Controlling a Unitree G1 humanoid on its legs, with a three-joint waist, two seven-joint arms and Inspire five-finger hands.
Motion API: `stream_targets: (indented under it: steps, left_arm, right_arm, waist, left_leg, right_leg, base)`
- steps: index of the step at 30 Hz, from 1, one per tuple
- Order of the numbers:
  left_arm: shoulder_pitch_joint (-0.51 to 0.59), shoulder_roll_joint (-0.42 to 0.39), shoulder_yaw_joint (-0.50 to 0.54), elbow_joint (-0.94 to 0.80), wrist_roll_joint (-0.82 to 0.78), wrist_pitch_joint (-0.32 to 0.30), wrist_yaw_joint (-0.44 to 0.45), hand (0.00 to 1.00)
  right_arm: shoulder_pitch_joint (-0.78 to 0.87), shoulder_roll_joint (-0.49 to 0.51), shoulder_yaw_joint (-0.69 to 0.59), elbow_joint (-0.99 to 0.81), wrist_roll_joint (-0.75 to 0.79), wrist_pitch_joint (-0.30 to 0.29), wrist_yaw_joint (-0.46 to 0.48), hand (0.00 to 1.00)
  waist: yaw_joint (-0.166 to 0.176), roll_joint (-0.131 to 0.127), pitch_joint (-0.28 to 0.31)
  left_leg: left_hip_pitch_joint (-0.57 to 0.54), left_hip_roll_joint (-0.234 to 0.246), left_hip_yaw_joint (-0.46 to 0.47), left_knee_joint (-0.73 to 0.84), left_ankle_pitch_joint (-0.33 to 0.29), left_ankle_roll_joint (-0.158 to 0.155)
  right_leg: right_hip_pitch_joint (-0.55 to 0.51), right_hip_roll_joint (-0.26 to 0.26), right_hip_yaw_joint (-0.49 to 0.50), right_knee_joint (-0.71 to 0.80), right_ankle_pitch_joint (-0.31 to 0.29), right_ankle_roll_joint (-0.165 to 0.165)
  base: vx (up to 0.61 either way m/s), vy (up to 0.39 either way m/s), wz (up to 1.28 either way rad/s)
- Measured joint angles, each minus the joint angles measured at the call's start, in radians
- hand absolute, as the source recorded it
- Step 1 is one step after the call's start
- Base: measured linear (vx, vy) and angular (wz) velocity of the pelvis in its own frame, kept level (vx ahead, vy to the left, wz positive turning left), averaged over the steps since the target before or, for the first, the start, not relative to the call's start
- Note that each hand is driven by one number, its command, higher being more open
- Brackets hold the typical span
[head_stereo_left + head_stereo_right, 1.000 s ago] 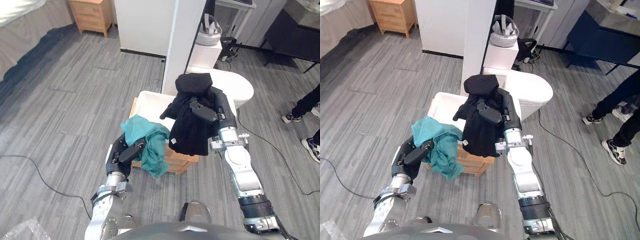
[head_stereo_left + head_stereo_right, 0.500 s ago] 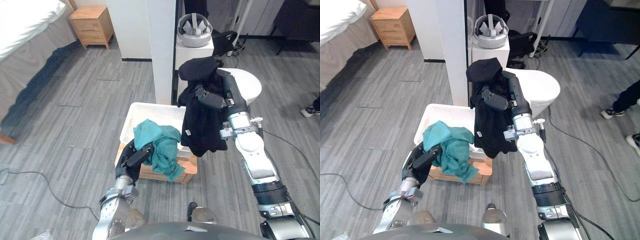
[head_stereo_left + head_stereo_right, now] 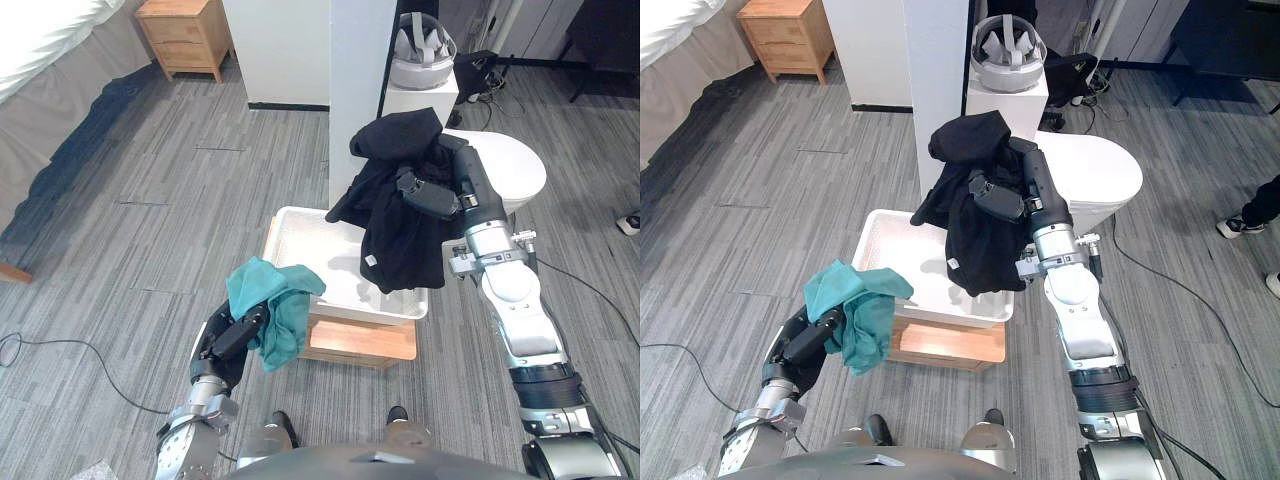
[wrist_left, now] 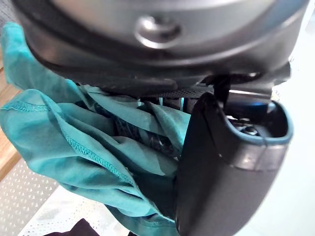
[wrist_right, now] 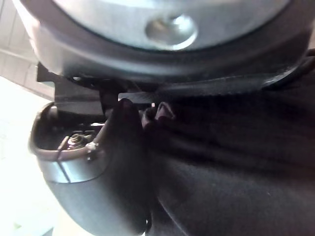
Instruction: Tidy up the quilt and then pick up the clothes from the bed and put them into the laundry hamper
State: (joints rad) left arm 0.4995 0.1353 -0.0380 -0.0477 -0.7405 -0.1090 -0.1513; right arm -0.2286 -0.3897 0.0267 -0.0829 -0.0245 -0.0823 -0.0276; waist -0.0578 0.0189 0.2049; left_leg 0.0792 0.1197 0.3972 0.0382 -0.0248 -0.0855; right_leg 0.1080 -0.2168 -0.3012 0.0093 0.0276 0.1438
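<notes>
A white laundry hamper (image 3: 330, 300) sits on a low wooden stand in front of me. My left hand (image 3: 232, 338) is shut on a teal garment (image 3: 268, 305), which hangs at the hamper's near left corner, mostly outside its rim. In the left wrist view the teal garment (image 4: 83, 147) bunches under the curled fingers and thumb (image 4: 221, 167). My right hand (image 3: 430, 195) is shut on a black garment (image 3: 395, 215), held high so it drapes over the hamper's far right side. Black cloth (image 5: 226, 162) fills the right wrist view.
A white pillar (image 3: 360, 70) stands just behind the hamper. A white pedestal with a headset (image 3: 420, 50) and a white round seat (image 3: 510, 165) are at the back right. A bed (image 3: 40, 60) and wooden nightstand (image 3: 185, 35) lie at the far left. A person's shoe (image 3: 628, 222) shows at the right edge.
The camera has shifted. My left hand with the teal garment has dropped toward the hamper's near left corner. The right hand still holds the black garment above the hamper.
</notes>
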Motion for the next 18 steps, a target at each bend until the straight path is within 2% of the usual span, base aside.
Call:
stream_targets:
  steps: [4, 5, 11, 18]
  left_arm:
    - [0.001, 0.0, 0.022, 0.0, 0.001, 0.0, -0.011, 0.0]
    - [-0.001, 0.002, 0.029, 0.0, 0.001, 0.0, -0.011, 0.0]
    - [-0.039, 0.041, 0.092, 0.0, 0.003, -0.001, -0.014, 0.0]
    - [-0.11, 0.079, 0.205, 0.0, 0.006, -0.023, -0.002, 0.0]
  right_arm:
    - [0.043, 0.0, -0.001, 0.032, -0.015, 0.0, 0.001, 0.0]
    - [0.055, 0.0, -0.004, 0.049, -0.038, 0.0, 0.001, 1.0]
    - [0.164, -0.007, -0.023, 0.127, -0.14, 0.008, 0.003, 1.0]
    - [0.188, -0.022, -0.072, 0.157, -0.202, 0.009, 0.011, 1.0]
  waist:
    - [0.001, 0.0, -0.003]
    - [0.001, 0.0, -0.003]
    - [0.0, 0.004, -0.006]
    - [0.001, 0.006, -0.009]
  left_leg:
    - [-0.003, -0.028, -0.014, -0.059, 0.035, 0.01]
    - [-0.003, -0.033, -0.018, -0.071, 0.042, 0.012]
    - [-0.039, -0.051, -0.055, -0.123, 0.085, 0.021]
    - [-0.039, -0.055, -0.069, -0.123, 0.092, 0.024]
  right_leg:
    - [-0.001, -0.013, -0.022, -0.028, 0.009, 0.015]
    - [-0.001, -0.015, -0.025, -0.031, 0.009, 0.015]
    - [-0.027, -0.023, -0.072, -0.034, 0.009, 0.015]
    - [-0.021, -0.026, -0.082, -0.031, 0.009, 0.016]
  base:
    - [-0.01, 0.024, 0.14]
    - [-0.02, 0.021, 0.13]
    - [-0.02, 0.01, 0.22]
    - [-0.01, 0.008, 0.05]
